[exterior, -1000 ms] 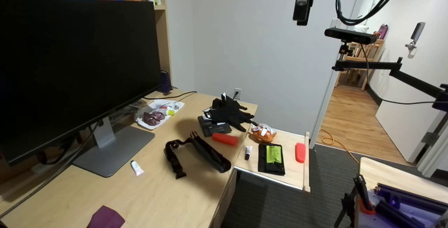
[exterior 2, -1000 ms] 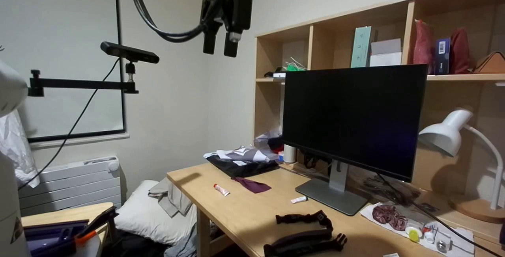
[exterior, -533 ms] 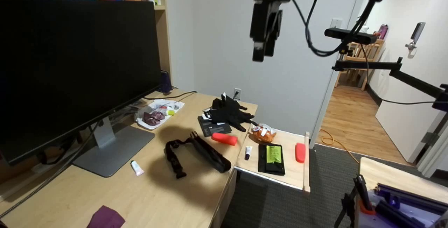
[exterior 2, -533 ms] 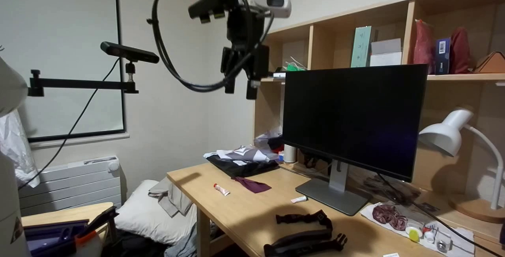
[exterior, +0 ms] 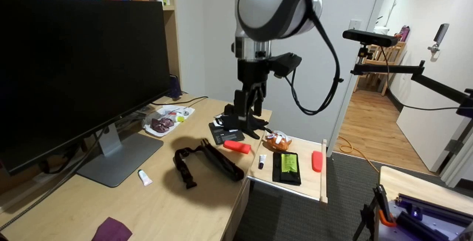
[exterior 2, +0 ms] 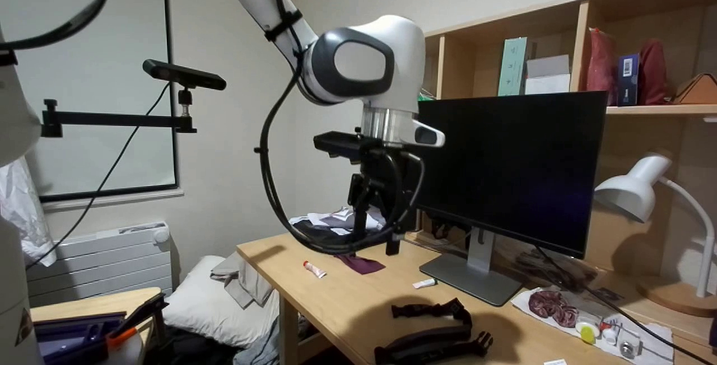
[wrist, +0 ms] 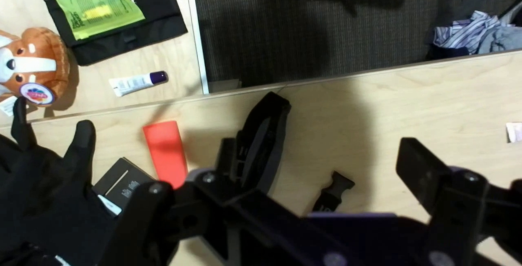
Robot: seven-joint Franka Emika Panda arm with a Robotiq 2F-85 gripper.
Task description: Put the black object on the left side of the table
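The black object is a bent strap with a long pouch part [exterior: 221, 161]. It lies on the tan table [exterior: 166, 211], near its edge, and also shows in an exterior view [exterior 2: 423, 338]. My gripper [exterior: 249, 115] is open and empty, in the air above the table. It also shows in an exterior view [exterior 2: 375, 242], partly behind its cables. In the wrist view the fingers [wrist: 318, 156] are wide apart. The pouch part [wrist: 265, 143] is below, beside the left finger. A buckle end [wrist: 334, 188] shows between the fingers; the rest of the strap is hidden by the gripper.
A large monitor [exterior 2: 504, 180] stands on the table. A red case [wrist: 167, 151] and a bushy black bundle [wrist: 45, 192] lie beside the black object. A white tray [exterior: 188, 112] holds small items. A lower board [exterior: 310, 187] carries a plush toy [exterior: 278, 142].
My arm has come down into view. The gripper has moved lower, leftward in an exterior view, towards the black object. The black object has not moved, and the gripper stays open.
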